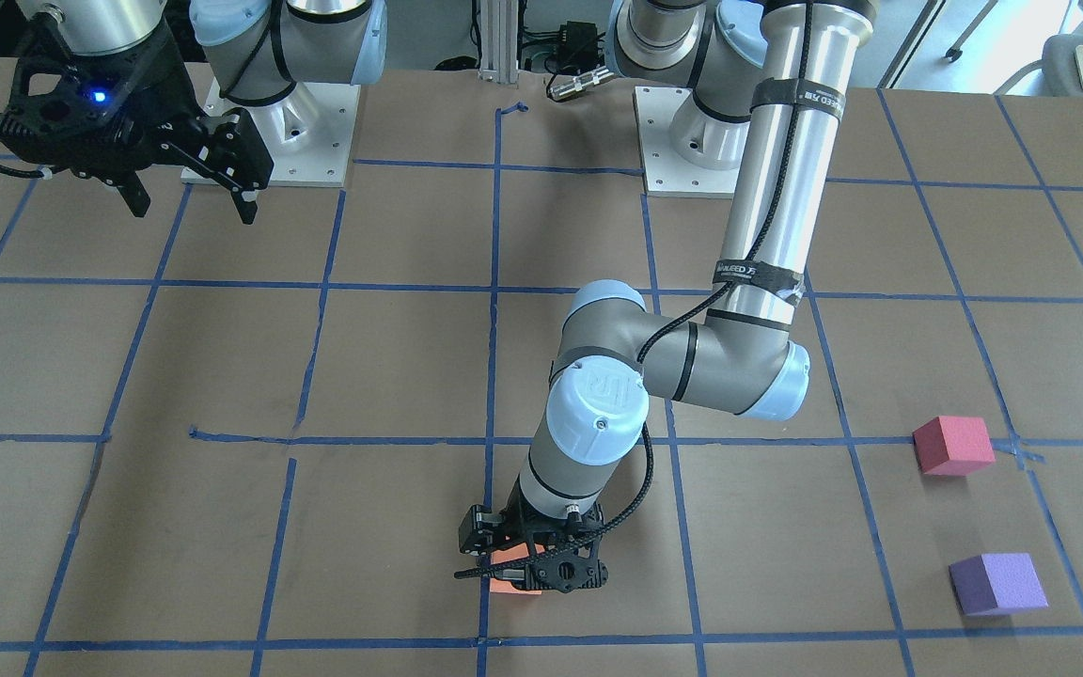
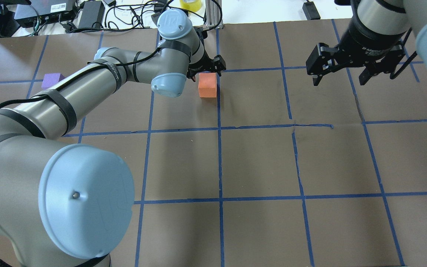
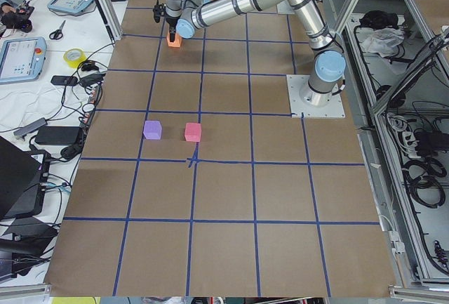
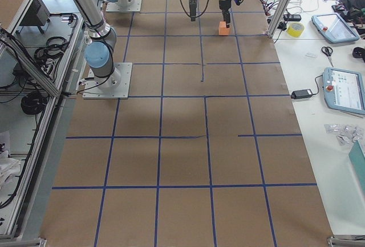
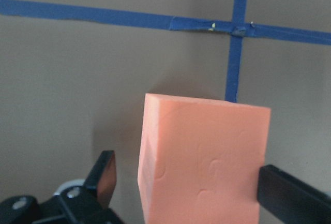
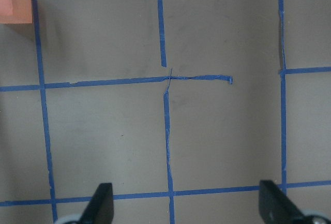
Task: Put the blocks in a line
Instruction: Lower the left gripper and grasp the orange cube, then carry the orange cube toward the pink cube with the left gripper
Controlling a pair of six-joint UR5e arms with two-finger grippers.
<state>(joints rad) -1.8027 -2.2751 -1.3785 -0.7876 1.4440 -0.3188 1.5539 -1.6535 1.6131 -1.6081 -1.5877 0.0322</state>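
The orange block (image 1: 515, 585) rests on the brown table beside a blue tape line, and also shows in the overhead view (image 2: 207, 85). My left gripper (image 1: 532, 564) is lowered over it and open. In the left wrist view the block (image 5: 204, 162) sits between the fingers, with a gap at the left finger (image 5: 103, 175). The pinkish-red block (image 1: 952, 444) and the purple block (image 1: 997, 583) lie apart on the table, well off to my left. My right gripper (image 1: 189, 193) hangs open and empty above the table near its base (image 2: 341, 76).
Blue tape lines (image 2: 219, 163) mark a grid on the table. The arm base plates (image 1: 316, 132) (image 1: 682, 150) sit at the robot's edge. Cables, power bricks and a yellow tape roll (image 2: 190, 4) lie past the far edge.
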